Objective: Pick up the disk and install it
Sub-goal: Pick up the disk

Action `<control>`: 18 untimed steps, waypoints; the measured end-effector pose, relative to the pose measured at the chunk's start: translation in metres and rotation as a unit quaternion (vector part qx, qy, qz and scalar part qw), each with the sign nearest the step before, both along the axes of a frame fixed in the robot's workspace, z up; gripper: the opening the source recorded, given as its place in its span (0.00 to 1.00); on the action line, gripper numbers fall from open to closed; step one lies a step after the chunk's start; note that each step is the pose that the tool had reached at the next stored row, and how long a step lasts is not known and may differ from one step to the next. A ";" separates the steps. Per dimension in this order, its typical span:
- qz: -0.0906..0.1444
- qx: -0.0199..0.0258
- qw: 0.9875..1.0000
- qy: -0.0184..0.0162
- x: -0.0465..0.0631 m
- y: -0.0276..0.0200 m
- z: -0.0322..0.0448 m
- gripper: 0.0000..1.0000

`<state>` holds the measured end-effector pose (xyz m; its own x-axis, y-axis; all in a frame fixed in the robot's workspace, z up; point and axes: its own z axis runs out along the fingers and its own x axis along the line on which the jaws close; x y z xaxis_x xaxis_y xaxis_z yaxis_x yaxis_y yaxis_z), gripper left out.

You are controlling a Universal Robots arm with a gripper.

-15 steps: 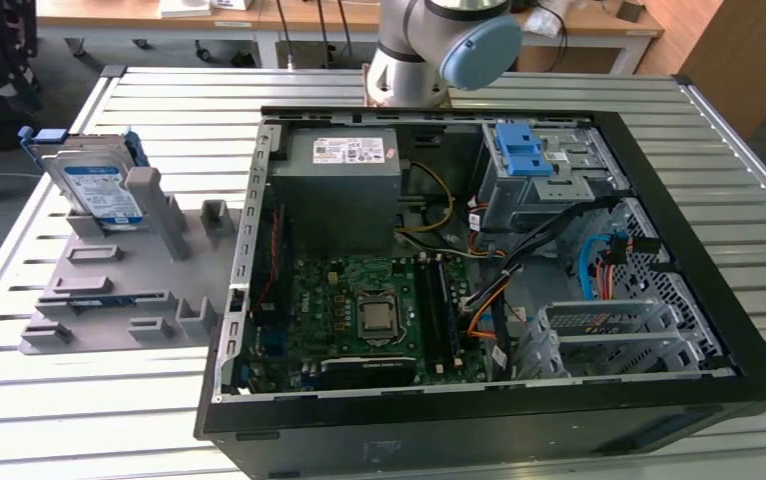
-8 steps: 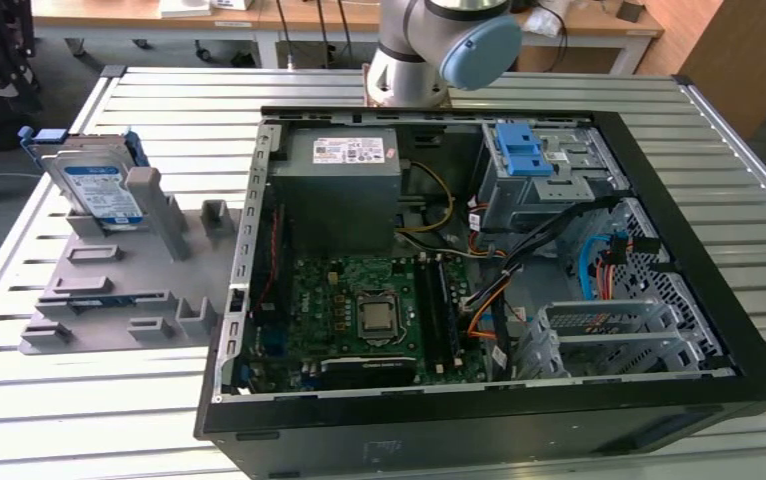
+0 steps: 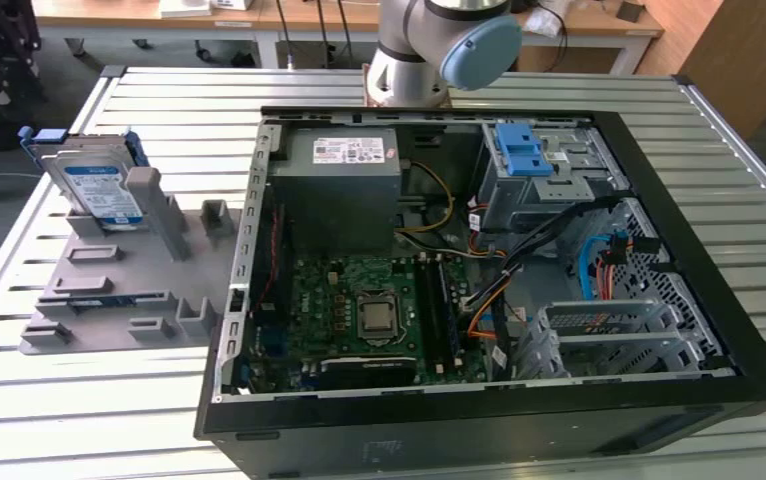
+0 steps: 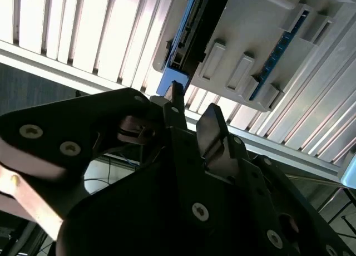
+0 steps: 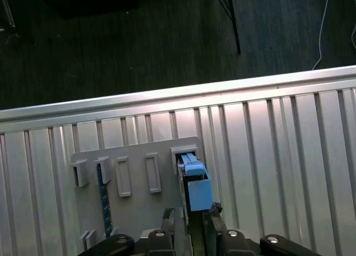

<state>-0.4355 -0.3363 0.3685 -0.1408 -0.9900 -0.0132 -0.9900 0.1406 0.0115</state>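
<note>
1. The claw [image 5: 191, 210] is hovering with its two fingers [image 4: 214, 128] spread apart, pinching nothing; the disk [image 5: 197, 192] is standing on edge beyond the fingertips, lining up with the gap between them without touching
2. A grey holder [image 3: 116, 275] is cradling the disk, its upright post [image 3: 143, 195] crowding just beside the disk
3. On the exterior view's right of the holder, an open computer case [image 3: 490, 430] is lying on the slatted table [image 3: 170, 100], housing a grey power supply [image 3: 343, 185] and a blue latch [image 3: 523, 150]
4. Showing are one disk, one holder, one case, one power supply, one latch
</note>
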 end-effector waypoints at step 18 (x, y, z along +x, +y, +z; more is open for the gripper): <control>0.032 -0.002 0.999 -0.004 -0.001 0.0006 -0.0137 0.59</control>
